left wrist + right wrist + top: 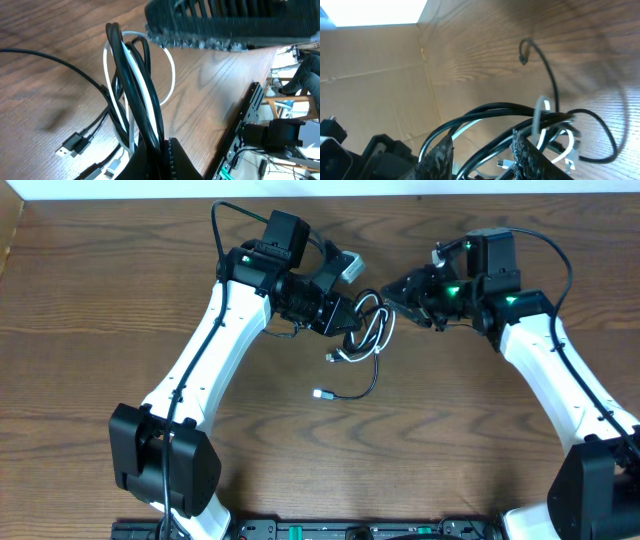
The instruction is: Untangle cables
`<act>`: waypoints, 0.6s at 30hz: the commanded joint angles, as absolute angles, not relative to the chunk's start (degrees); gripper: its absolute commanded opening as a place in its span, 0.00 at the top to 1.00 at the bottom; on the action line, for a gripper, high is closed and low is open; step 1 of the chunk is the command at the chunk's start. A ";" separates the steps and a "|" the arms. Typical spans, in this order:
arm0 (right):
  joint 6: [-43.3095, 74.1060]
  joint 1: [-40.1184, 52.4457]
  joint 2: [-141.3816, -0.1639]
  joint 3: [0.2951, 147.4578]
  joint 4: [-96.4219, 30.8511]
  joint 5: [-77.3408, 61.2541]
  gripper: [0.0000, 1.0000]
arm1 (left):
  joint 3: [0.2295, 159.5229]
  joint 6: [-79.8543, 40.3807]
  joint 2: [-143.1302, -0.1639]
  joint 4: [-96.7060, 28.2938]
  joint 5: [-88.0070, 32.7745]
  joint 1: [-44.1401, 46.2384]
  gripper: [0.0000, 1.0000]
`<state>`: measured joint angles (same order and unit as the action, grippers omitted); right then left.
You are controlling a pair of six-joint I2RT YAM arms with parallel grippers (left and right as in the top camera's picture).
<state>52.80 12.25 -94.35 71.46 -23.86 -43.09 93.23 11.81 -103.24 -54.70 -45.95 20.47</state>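
Observation:
The cables (376,330) form a small black-and-white tangle at mid-table, between my two grippers. My left gripper (350,318) is shut on them from the left. In the left wrist view its jaws (167,145) pinch several black strands (131,75) and the white cord (171,75), which loop upward from the grip. My right gripper (393,290) is at the tangle's upper right. In the right wrist view it (482,152) stands open, with black strands (490,107) passing loosely between its fingers. A white plug (322,393) hangs in the air from the tangle.
USB plugs (70,146) hang above the wooden table (120,300) beside the left gripper. A loose black cable end (522,58) curls up off the wood. A black frame rail (250,107) runs along the table edge, and a beige cardboard wall (370,65) stands behind.

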 commanded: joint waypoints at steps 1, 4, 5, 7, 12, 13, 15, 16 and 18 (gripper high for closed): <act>51.57 14.63 -94.83 71.88 -23.81 -44.40 0.66 | 93.76 11.75 -103.53 -54.83 -46.70 20.67 0.93; 51.62 16.62 -94.85 71.88 -23.81 -43.40 0.67 | 93.76 11.75 -103.53 -54.83 -46.70 20.67 0.93; 51.62 16.99 -94.85 71.88 -23.81 -43.35 0.68 | 93.76 11.75 -103.53 -54.83 -46.70 20.67 0.93; 51.64 17.41 -94.85 71.88 -23.83 -43.20 0.69 | 93.76 11.75 -103.53 -54.85 -46.70 20.67 0.93; 51.62 17.45 -94.85 71.88 -24.71 -43.20 0.71 | 93.76 11.75 -103.53 -54.85 -46.68 20.67 0.93; 51.59 17.47 -94.85 71.88 -24.80 -43.20 0.71 | 93.76 11.75 -103.53 -54.85 -46.68 20.67 0.93; 51.55 17.58 -94.85 71.88 -25.56 -43.05 0.71 | 93.76 11.75 -103.53 -54.85 -46.68 20.67 0.92; 51.35 17.72 -94.83 71.88 -26.37 -42.72 0.71 | 93.76 11.75 -103.53 -54.83 -46.68 20.67 0.93; 50.65 17.91 -94.85 71.88 -28.05 -41.80 0.72 | 93.76 11.75 -103.53 -54.85 -46.68 20.67 0.93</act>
